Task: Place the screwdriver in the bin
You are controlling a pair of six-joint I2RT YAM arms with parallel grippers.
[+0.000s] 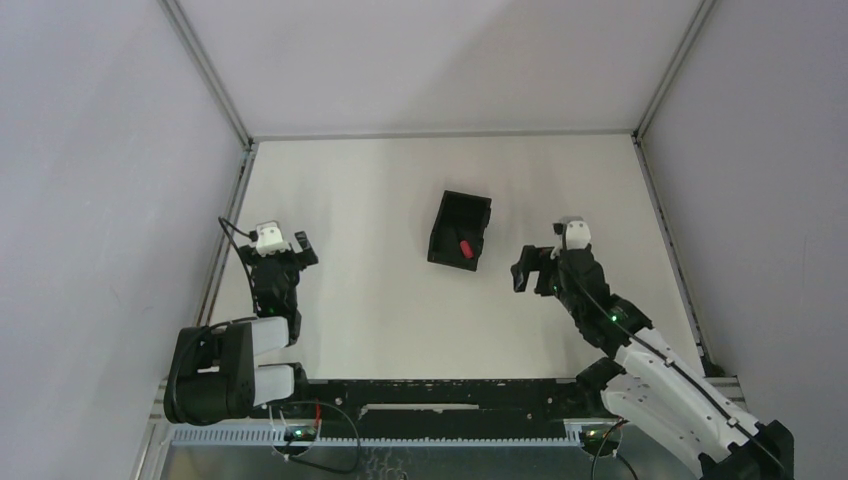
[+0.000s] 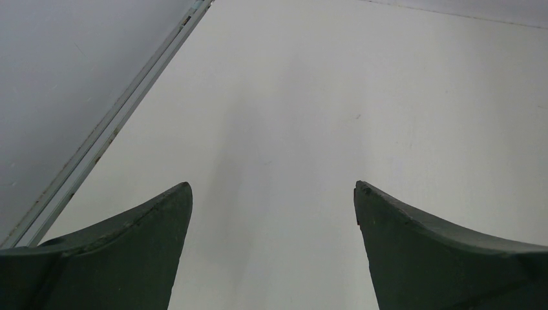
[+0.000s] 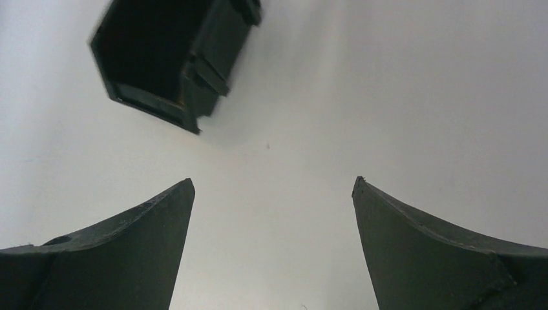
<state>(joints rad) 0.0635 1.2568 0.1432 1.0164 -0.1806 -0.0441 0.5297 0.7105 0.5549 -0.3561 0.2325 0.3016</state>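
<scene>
The black bin (image 1: 460, 230) stands at the table's middle. The screwdriver's red handle (image 1: 464, 247) lies inside it near the front end; its shaft does not show. The bin also shows at the upper left of the right wrist view (image 3: 171, 58), its inside dark, the screwdriver hidden there. My right gripper (image 1: 533, 268) is open and empty, to the right of and a little nearer than the bin; in its own view (image 3: 273, 187) bare table lies between the jaws. My left gripper (image 1: 292, 246) is open and empty at the left, over bare table (image 2: 273, 187).
Grey enclosure walls with metal rails edge the table; the left rail (image 2: 123, 113) runs close by my left gripper. The right rail (image 1: 670, 250) lies beyond my right arm.
</scene>
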